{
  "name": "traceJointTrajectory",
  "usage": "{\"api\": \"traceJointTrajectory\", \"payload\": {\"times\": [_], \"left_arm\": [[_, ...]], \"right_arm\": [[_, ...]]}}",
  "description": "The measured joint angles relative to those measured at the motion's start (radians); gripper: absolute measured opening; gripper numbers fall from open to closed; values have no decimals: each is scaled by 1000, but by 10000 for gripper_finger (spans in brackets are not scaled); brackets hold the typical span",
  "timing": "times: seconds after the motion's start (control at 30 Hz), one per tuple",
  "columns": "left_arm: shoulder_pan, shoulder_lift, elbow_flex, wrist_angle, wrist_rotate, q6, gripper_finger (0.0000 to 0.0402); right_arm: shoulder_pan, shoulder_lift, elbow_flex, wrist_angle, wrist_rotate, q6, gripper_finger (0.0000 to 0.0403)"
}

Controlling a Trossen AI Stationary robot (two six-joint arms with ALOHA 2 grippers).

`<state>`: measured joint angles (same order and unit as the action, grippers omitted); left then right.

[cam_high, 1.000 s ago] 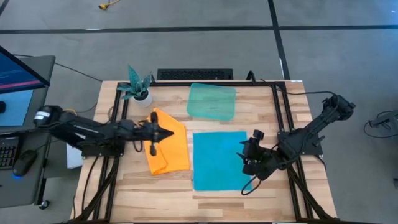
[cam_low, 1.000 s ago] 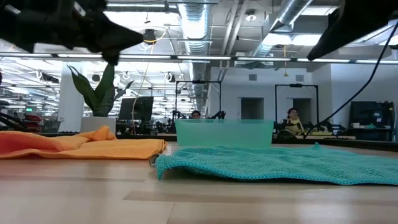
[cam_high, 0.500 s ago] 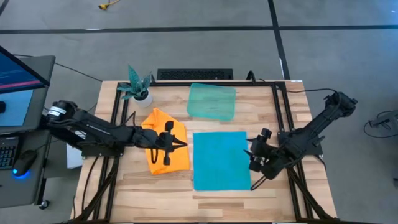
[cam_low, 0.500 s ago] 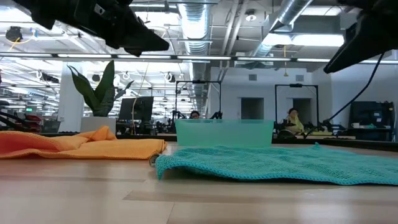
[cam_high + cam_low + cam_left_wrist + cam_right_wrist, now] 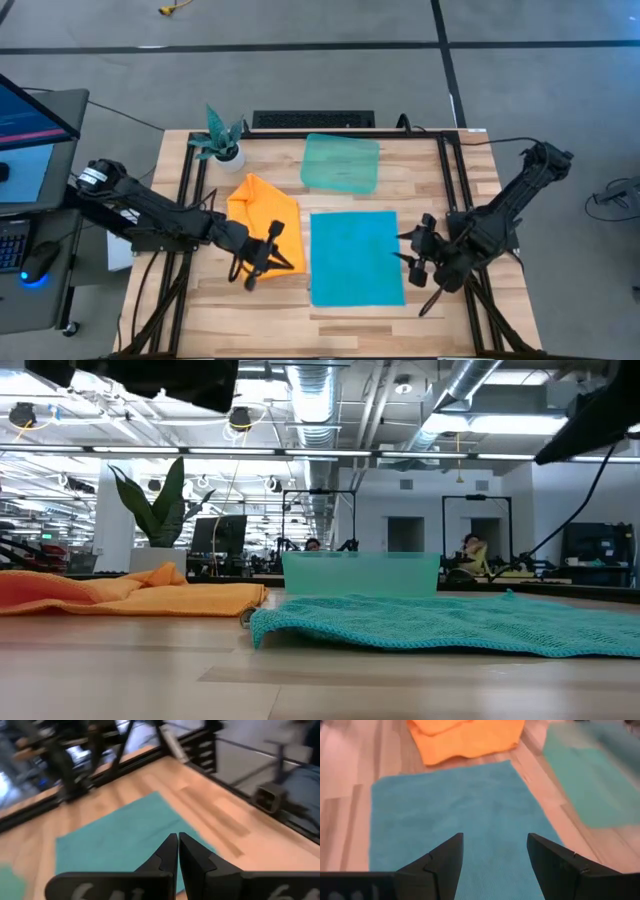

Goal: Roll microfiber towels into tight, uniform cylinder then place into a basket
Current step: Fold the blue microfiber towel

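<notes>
Lying flat and fully spread on the table (image 5: 450, 190), the turquoise towel (image 5: 355, 258) is sitting just in front of the basket (image 5: 341, 162), while the orange towel (image 5: 262, 218) is resting rumpled and partly folded just beside it, near the small potted plant (image 5: 222, 140). Neither towel is rolled yet, and the basket is holding nothing.

The left hand (image 5: 262, 262) is hanging over the front edge of the orange towel with its fingers (image 5: 172, 855) pressed together and gripping nothing. The right hand (image 5: 418, 256) is hovering just off the turquoise towel's right edge, its fingers (image 5: 445, 857) spread wide and empty, pointing across the cloth.

Both towels are looking light, soft and limp; they are probably going to sag, bunch and slide on the smooth wood rather than keep a shape. The low view is showing the turquoise towel's near edge lifting slightly off the wood, which is likely offering a lip to pinch. Taking a thin edge or corner seems best, pinching shallowly so only one layer is being caught, then turning it over itself while the cloth is being kept taut, since a loose start is likely giving an uneven cylinder.
</notes>
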<state>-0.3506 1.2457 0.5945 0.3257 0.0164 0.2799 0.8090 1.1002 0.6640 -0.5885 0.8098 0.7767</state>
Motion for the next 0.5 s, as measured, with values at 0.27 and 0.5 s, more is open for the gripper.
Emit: {"api": "traceJointTrajectory", "payload": {"times": [0.27,0.5], "left_arm": [[-30,0,0,35,48,26,7],[-31,0,0,34,49,-15,45]], "right_arm": [[-33,-1,0,127,-1,-164,244],[-53,-1,0,126,-27,-166,244]]}}
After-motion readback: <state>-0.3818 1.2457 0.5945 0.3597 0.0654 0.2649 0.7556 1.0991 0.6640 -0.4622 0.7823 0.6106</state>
